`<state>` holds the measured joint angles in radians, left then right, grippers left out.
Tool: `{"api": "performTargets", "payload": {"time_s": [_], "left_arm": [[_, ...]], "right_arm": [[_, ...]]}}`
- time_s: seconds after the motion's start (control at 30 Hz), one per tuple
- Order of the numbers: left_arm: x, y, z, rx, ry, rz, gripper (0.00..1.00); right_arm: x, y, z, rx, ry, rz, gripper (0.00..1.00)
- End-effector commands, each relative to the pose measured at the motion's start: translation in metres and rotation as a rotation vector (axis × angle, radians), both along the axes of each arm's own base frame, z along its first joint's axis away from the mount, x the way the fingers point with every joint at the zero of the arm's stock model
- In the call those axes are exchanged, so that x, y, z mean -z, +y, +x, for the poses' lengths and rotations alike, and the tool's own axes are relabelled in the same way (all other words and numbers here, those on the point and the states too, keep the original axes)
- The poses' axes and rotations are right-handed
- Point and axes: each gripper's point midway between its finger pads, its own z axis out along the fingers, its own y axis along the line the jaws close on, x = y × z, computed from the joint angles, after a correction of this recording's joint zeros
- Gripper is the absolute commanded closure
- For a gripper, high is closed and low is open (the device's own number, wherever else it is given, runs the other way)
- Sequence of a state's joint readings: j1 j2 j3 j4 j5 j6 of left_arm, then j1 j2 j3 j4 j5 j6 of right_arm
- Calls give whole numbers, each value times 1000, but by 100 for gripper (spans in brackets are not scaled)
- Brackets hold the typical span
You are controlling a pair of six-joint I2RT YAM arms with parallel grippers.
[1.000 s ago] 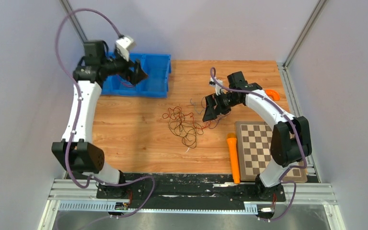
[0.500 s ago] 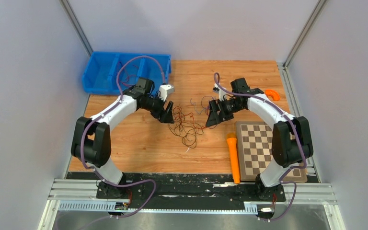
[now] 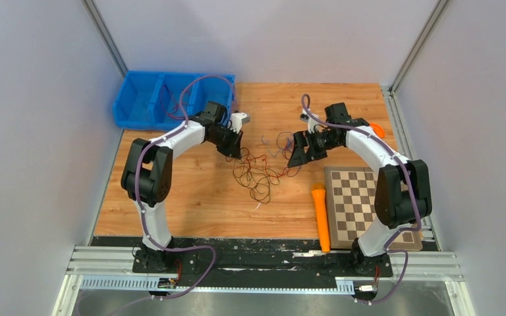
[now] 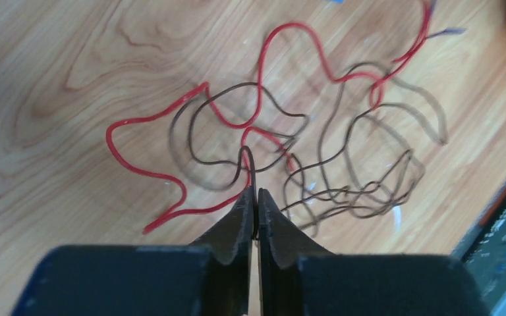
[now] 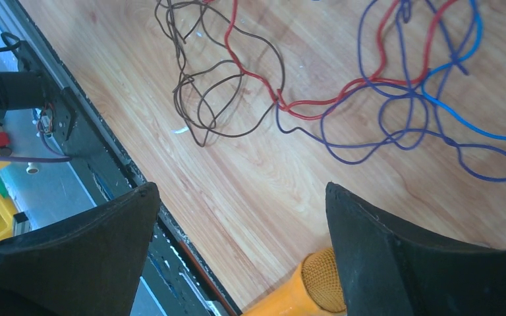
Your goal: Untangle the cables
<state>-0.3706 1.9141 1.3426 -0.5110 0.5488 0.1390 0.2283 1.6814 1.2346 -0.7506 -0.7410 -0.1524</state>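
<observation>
Cables (image 3: 258, 172): left claw (image 4: 255, 192), arm stretched inward, pinches dark strand (image 4: 245, 158); right claw (image 5: 240, 191) hovers agape

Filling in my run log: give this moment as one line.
left gripper: shut on dark cable | right gripper: open, empty | cables: tangled

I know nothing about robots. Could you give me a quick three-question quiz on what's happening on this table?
1. True or false: the right gripper is shut.
2. Which cable does the left gripper pinch? A red, B dark, C blue.
3. What colour is the tool lying beside the chessboard?

Key: 1 false, it is open. 2 B, the dark cable. 3 orange.
</observation>
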Motion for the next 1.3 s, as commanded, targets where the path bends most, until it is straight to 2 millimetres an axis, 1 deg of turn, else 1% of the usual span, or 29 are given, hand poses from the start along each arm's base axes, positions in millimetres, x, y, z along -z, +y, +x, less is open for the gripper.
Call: {"api": "performTargets", "payload": {"time_s": [0.0,0.03,0.07,0.1,0.13,0.17,0.2,0.27,0.3,0.33,0.37,0.4,0.43,0.47,0.5,0.57,0.6,0.63,0.77,0.8,0.83,0.87,0.9,0.97,1.0,1.07,1.13,1.2,1.27], "left_arm": [[-70,-21,-3,44,-53,-108,97],[-93,-21,-13,50,-62,-140,100],[-108,-21,-17,55,-80,-157,100],[-132,-18,-25,59,-126,-176,100],[-145,-15,-28,57,-157,-178,100],[-167,-10,-37,60,-209,-188,100],[-178,-5,-40,52,-232,-180,100],[-219,4,-54,51,-331,-205,100],[-231,5,-58,52,-352,-218,100],[-254,8,-65,56,-399,-248,100],[-266,9,-68,50,-419,-264,100],[-291,13,-71,42,-481,-288,100],[-303,16,-72,24,-503,-302,100],[-329,19,-75,22,-564,-328,100],[-343,23,-75,5,-592,-343,100],[-394,30,-81,-13,-707,-393,100],[-408,32,-82,-25,-737,-413,100],[-430,36,-84,-37,-794,-432,100],[-499,57,-79,-152,-1011,-481,100],[-508,60,-78,-174,-1037,-487,100],[-524,66,-76,-201,-1088,-498,100],[-530,67,-76,-211,-1098,-511,100],[-543,67,-79,-202,-1127,-528,100],[-556,64,-86,-169,-1147,-559,100],[-559,62,-89,-160,-1141,-576,100],[-560,55,-95,-123,-1115,-617,100],[-556,50,-97,-100,-1091,-643,100],[-551,48,-96,-96,-1076,-654,100],[-547,48,-94,-105,-1062,-663,100]], "right_arm": [[-19,-7,19,12,-89,3,5],[-20,-9,20,16,-96,-3,4],[-20,-11,21,20,-103,-7,4],[-22,-12,21,21,-110,-6,4],[-23,-13,22,24,-113,-5,4],[-25,-13,23,24,-117,-4,4],[-26,-13,23,26,-117,0,4],[-29,-12,23,24,-120,9,4],[-29,-12,23,25,-119,12,4],[-29,-11,22,24,-116,14,4],[-29,-11,22,23,-115,17,4],[-29,-11,21,23,-113,18,4],[-29,-11,20,21,-112,19,4],[-28,-11,20,20,-111,19,4],[-28,-11,19,20,-110,19,4],[-28,-11,18,19,-111,19,4],[-28,-11,18,17,-112,19,4],[-28,-11,17,16,-113,18,4],[-26,-11,16,15,-108,19,4],[-27,-11,16,15,-111,20,4],[-27,-11,16,15,-111,20,4],[-28,-11,15,13,-112,22,4],[-29,-11,15,9,-114,25,4],[-34,-9,14,1,-124,37,4],[-38,-7,13,-8,-130,53,4],[-55,2,10,-48,-153,126,3],[-79,16,7,-93,-217,203,1],[-104,31,9,-130,-316,237,0],[-131,52,10,-180,-433,267,0]]}}
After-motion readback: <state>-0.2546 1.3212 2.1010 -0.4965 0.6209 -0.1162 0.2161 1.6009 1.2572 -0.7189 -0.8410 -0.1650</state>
